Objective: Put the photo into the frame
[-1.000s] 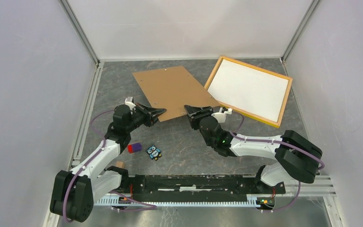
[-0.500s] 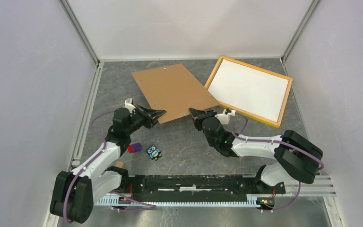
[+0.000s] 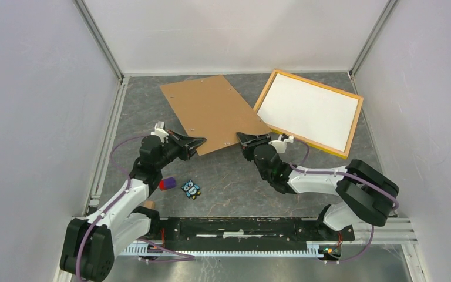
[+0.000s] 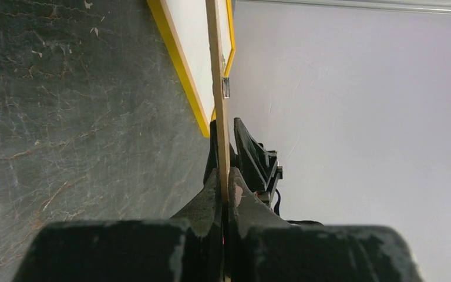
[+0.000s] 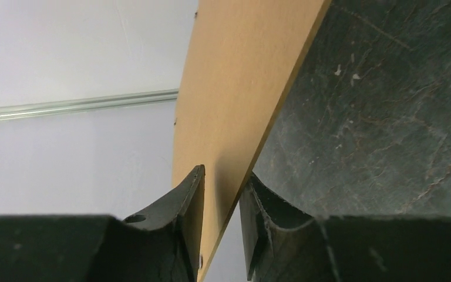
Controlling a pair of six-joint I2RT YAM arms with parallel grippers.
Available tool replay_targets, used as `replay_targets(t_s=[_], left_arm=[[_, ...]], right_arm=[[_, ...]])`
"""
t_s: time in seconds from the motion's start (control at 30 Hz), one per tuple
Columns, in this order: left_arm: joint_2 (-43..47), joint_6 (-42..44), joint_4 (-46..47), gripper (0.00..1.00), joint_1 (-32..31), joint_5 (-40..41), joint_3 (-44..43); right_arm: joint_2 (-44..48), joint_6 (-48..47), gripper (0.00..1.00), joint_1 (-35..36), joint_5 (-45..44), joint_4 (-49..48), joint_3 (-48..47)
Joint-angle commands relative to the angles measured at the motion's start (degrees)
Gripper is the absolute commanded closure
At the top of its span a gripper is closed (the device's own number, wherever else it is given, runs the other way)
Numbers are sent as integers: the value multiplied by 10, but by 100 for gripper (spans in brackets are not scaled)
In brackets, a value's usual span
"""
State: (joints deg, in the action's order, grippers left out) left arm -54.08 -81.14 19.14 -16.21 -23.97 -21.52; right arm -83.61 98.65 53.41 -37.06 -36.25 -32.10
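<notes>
**Top view:** The frame [image 3: 261, 93] lies flat at the far right of the dark table [image 3: 235, 182]. A plain white surface fills it, which looks like the photo [image 3: 308, 111] lying back-up; no printed side shows. Both are well clear of the left gripper. A brown hardboard panel [image 3: 211, 111] lies left of the frame, its right corner just over the frame's near-left border. The left gripper [image 3: 198, 141] is on the panel's near edge. The right gripper [image 3: 245, 138] is at the panel's near-right corner, close to the frame's near-left border. A small purple-and-red block [image 3: 165, 184] and an owl figure [image 3: 191, 189] lie beside the left arm.

**Left wrist view:** The left gripper [image 4: 223, 191] is clamped tight on the panel [image 4: 214, 70], seen edge-on and raised off the table. The frame [image 4: 185, 76] with its white fill [image 4: 197, 41] lies beyond it. The right gripper [image 4: 252, 158] sits against the same board further along.

**Right wrist view:** The right gripper [image 5: 223, 182] straddles the panel [image 5: 241, 76], its jaws standing wider than the board is thick. Whether either finger presses on the board cannot be told. The frame and photo are outside this view.
</notes>
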Motion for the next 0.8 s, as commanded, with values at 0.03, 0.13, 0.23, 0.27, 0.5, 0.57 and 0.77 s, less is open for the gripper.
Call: replay_targets(t_s=[0.03,0.13,0.23,0.27,0.5,0.57,0.77], left_arm=[[13,74,36,98,-18,-23,-12],[9,77,36,98,-24,-18,-12],[10,80,36,98,-26,-19,-10],[11,81,36,98,-26,-18,-9],[7,77,33,95,-43,-4,8],[4,75,12,84,-50,0,5],[0,90,-34,39,-53,-7,-7]], right_arm=[[-28,7,67,-17,-13,-35,-25],[-43,18,72,-18,-6,-52,-29],[-44,20,77,-25,3,-66,-22],[-45,20,80,-27,5,-80,-18],[-31,-4,100,-48,45,-188,12],[-34,-44,100,-67,74,-217,7],[-1,-196,100,-157,230,-310,27]])
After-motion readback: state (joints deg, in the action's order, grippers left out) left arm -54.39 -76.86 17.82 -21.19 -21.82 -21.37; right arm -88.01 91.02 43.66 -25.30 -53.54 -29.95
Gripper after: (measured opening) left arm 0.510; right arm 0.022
